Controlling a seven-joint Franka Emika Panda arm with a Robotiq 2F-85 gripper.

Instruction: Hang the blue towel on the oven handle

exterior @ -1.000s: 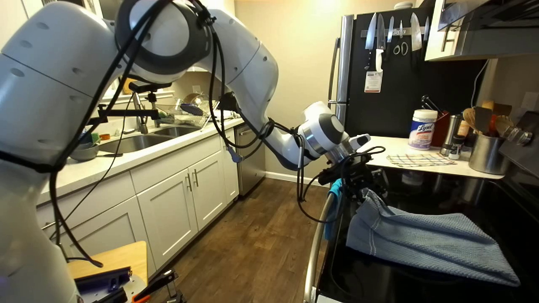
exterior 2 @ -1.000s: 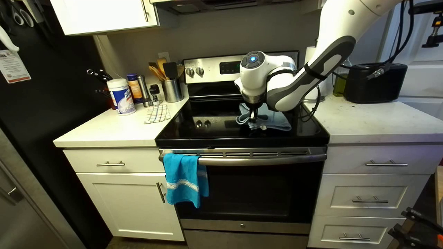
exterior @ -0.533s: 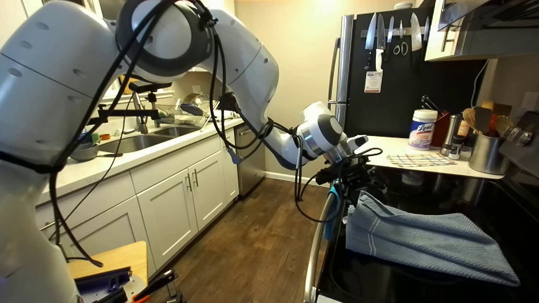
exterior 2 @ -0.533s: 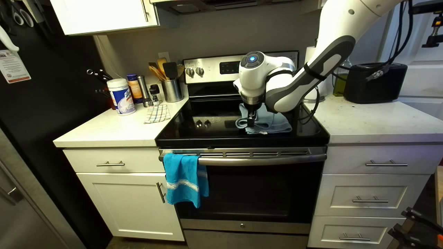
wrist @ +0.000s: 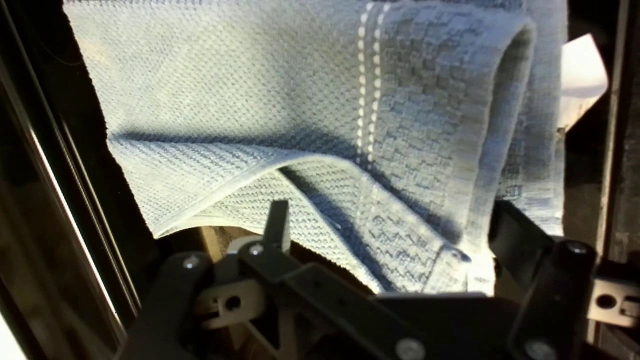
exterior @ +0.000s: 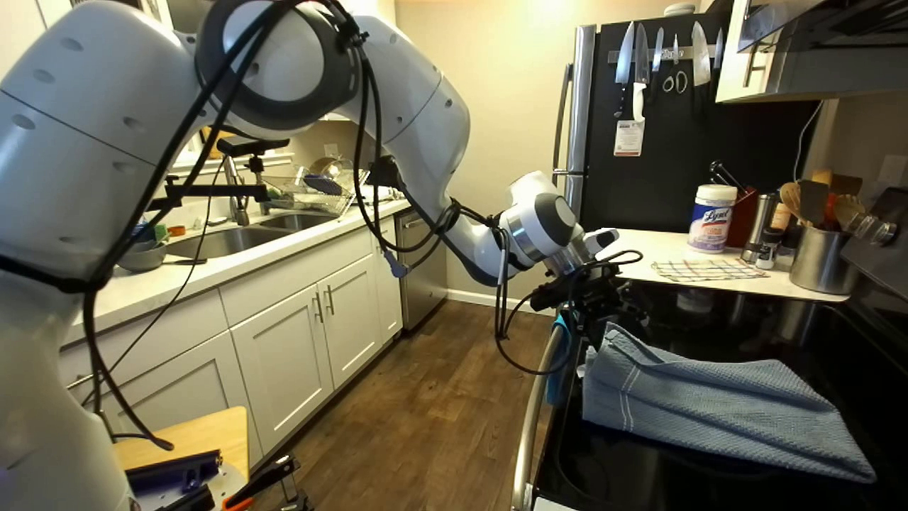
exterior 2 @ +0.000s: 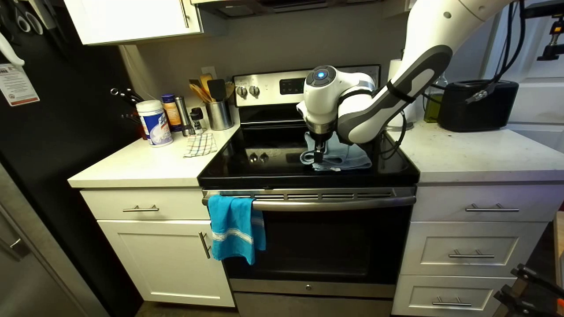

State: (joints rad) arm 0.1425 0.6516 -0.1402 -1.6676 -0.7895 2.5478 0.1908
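Saw a kitchen with a warm beige wall point(exterior: 489, 142), a dark plank floor point(exterior: 440, 404) and white cabinets point(exterior: 280, 348). Along one side, found a pale counter point(exterior: 159, 282) with a steel sink point(exterior: 227, 243) let into it. Across the floor, made out a stove point(exterior 2: 264, 170) with a glossy black top, full of reflections, set between two worktops. Above it, noted a hood point(exterior 2: 273, 8) and, at the back, a panel point(exterior 2: 268, 99) with knobs point(exterior 2: 254, 90) and a small display point(exterior 2: 292, 86). On the worktop point(exterior 2: 145, 165) toward the fridge point(exterior 2: 66, 110), counted a wipes tub point(exterior 2: 155, 125), a checked cloth point(exterior 2: 200, 145) lying flat and a steel crock point(exterior 2: 219, 115) of utensils. On the opposite worktop point(exterior 2: 484, 152), noted a black toaster point(exterior 2: 478, 108). Saw knives point(exterior: 624, 60) hung in a row on the fridge's dark side.

Found the blue towel point(exterior: 723, 404) on the stove top in both exterior views, loosely folded, near the front edge. Below the stove top, saw a turquoise towel point(exterior 2: 235, 231) draped over the handle point(exterior 2: 335, 206), at its left end in an exterior view.

Saw the arm point(exterior: 418, 106) stretched out to the stove, with the gripper point(wrist: 390, 205) angled down at the blue towel's edge. In the wrist view, found the jaws wide, with a broad gap between the fingers point(wrist: 276, 222) and a raised fold of the blue towel showing in it. Could not tell whether touching the fabric
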